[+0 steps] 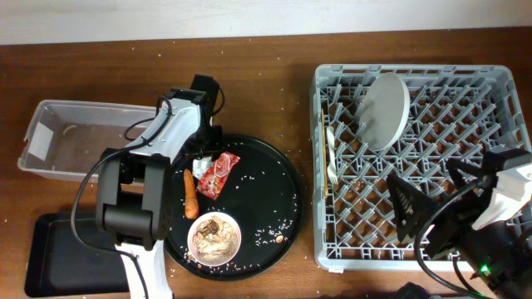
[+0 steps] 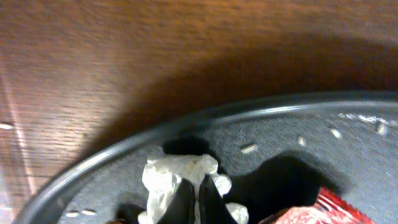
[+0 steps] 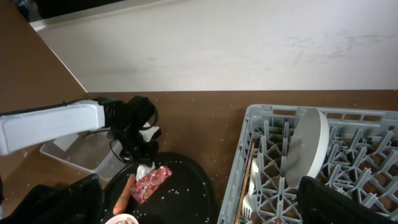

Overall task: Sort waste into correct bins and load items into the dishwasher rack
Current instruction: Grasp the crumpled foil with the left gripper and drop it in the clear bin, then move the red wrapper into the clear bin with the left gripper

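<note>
The red-and-silver wrapper lies on the large round black tray, a crumpled white tissue beside it towards the rim. My left gripper is shut on that white tissue, low over the tray. The orange carrot stick lies beside the wrapper. A small white bowl holds brownish food scraps. The grey dishwasher rack holds the pale plate upright, the white fork and the chopstick. My right gripper is open and empty above the rack's front. No cups are in view.
The clear plastic tub stands at the far left and the shallow black rectangular tray in front of it. White crumbs are scattered over the round tray and the wooden table. My left arm covers part of the tub's right end.
</note>
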Controlling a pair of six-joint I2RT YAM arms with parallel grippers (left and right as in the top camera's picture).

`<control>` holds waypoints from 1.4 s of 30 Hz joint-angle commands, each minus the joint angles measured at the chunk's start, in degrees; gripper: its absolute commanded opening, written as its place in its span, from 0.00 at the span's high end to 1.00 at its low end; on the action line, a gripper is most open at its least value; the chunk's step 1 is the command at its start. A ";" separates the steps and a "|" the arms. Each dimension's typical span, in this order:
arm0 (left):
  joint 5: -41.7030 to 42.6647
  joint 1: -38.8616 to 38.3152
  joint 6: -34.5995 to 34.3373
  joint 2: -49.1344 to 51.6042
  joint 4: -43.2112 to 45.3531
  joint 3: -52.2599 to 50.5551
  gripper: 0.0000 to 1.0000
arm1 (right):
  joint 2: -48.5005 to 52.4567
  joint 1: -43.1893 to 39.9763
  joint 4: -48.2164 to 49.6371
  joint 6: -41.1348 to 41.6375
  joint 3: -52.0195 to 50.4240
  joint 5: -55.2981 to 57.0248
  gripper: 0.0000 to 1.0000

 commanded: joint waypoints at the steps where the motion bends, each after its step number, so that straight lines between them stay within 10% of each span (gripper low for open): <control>1: 3.61 0.02 0.04 -3.06 -8.39 8.39 0.99 | -0.11 -0.33 0.11 -0.55 -0.13 1.07 0.01; 8: -20.44 10.67 -3.61 -9.68 -15.34 19.50 0.98 | -0.11 -0.33 0.11 -0.55 -0.13 1.07 0.01; 12: -4.83 9.79 -1.25 -9.68 -18.47 19.52 0.13 | -0.11 -0.33 0.11 -0.55 -0.13 1.09 0.01; 13: -5.22 8.00 -1.25 -9.68 -18.49 19.45 0.13 | -0.11 -0.33 0.11 -0.55 -0.13 1.07 0.01; 20: -2.78 -8.92 -1.95 -9.64 -7.17 0.17 0.26 | -0.11 -0.33 0.11 -0.55 -0.13 1.09 0.01; 29: -2.36 -11.10 -4.04 -9.64 10.10 -19.56 0.59 | -0.11 -0.33 0.11 -0.55 -0.13 1.07 0.01; 33: -0.07 -11.10 -2.73 -9.70 8.74 -18.64 1.00 | -0.11 -0.33 0.11 -0.55 -0.13 1.07 0.01; 42: -7.41 -9.25 -2.73 -17.35 -11.93 4.55 1.00 | -0.11 -0.33 0.11 -0.55 -0.13 1.07 0.02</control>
